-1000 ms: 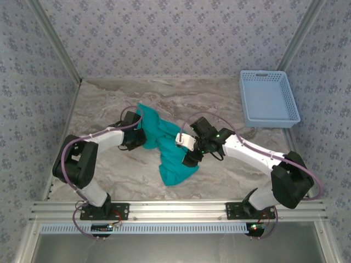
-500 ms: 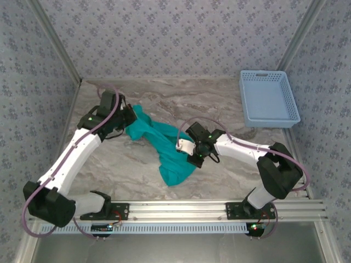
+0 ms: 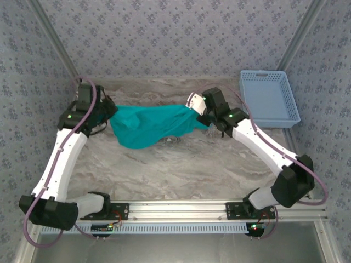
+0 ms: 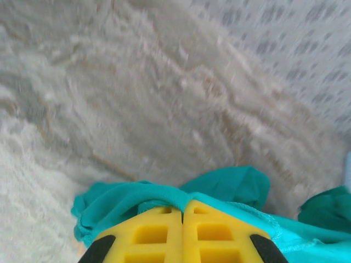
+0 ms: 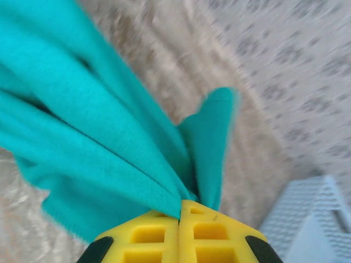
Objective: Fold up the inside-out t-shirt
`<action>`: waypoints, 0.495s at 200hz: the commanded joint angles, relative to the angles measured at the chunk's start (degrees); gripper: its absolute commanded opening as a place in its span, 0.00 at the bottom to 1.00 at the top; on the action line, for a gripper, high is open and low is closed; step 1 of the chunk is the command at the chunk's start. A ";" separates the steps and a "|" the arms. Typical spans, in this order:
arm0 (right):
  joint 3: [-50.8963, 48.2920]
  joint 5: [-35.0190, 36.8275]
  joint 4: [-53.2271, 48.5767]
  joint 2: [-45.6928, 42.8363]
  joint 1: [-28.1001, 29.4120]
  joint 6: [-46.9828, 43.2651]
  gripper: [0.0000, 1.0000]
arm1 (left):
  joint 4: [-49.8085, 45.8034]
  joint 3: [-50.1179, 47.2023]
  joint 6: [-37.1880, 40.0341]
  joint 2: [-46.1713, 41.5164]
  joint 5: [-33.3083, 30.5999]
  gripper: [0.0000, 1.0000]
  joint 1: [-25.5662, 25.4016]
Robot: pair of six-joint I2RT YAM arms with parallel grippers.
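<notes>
Left gripper (image 4: 182,211): my 2 yellow pads are pressed together with the seam closed. Teal cloth is pinched between them and bunched over their tips, so I am clenched on the inside-out t-shirt (image 3: 151,123). From overhead, this gripper sits at the far left of the table (image 3: 181,164), close to the left wall, and the shirt's left end runs into it.

Right gripper (image 5: 180,211): these pads are shut tight too. A fold of the same teal fabric comes out of the seam and fans up and to the left, and a short flap stands just right of the pinch. I am grasping the shirt's other end. Overhead, this gripper sits right of centre at the far side of the table, near the light blue basket (image 3: 267,98) and apart from it.

Shirt: it hangs between my 2 grippers as 1 band across the far half of the table. The top edge is fairly taut, and the cloth sags into a fuller pouch toward the left. It is crumpled, not laid flat. I cannot tell whether the lowest part touches the marble-pattern surface. Both wrist views are blurred.

Outward: the basket stands open side up in the far right corner, by the right wall. Patterned wall panels (image 3: 175,38) close 3 sides. Both arm bases are bolted to the rail (image 3: 175,209) at the near edge.
</notes>
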 commanded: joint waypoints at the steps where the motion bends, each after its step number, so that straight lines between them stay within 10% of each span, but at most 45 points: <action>1: -2.60 6.12 -2.07 -2.86 4.27 -9.63 0.00 | 1.05 2.97 4.32 -3.27 1.12 0.00 0.21; 17: -8.12 7.31 -6.99 -3.05 8.61 -8.10 0.01 | 2.26 -1.47 5.52 -5.72 3.67 0.00 0.14; 42: -16.02 -1.88 -14.19 -2.16 13.45 -1.52 0.32 | 3.14 -13.28 3.61 -9.25 6.92 0.00 0.13; 99: -16.14 -11.46 -12.72 0.09 4.52 6.55 0.60 | 4.50 -33.39 1.17 -11.13 17.65 0.00 0.24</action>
